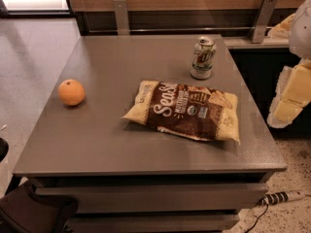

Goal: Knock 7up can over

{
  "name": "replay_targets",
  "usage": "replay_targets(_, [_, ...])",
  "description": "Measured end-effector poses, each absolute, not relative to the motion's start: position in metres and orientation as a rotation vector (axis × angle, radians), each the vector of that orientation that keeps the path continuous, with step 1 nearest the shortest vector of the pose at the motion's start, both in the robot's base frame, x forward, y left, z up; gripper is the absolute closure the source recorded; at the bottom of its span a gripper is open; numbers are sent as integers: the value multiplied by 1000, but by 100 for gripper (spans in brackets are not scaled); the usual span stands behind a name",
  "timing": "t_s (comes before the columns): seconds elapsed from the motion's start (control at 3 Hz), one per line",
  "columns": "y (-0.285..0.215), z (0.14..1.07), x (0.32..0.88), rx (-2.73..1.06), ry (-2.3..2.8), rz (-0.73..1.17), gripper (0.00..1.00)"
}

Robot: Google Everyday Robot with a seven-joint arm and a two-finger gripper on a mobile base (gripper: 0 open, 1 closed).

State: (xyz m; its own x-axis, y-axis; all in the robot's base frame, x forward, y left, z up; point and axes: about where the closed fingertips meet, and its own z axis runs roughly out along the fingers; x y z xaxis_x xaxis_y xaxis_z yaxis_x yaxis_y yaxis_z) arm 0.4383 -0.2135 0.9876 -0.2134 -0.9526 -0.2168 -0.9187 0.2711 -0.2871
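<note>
Chip bag (187,110), 7up can (202,57) behind; gripper (287,106) (cropped) right.

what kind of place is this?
Likely an office break area: grey table with chip bag, orange and 7up can; power strip on speckled floor. End effector hangs right of the table.

You see your arm (302,28) at the far right edge of the view, a pale rounded segment above blocky cream parts. Your gripper (286,106) hangs at its low end, pointing down and partly cut off by the frame.
</note>
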Motion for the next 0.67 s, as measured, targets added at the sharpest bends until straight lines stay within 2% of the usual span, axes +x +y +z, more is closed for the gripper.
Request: replay_targets(0.67, [-221, 989, 454, -1652, 2173, -91, 0])
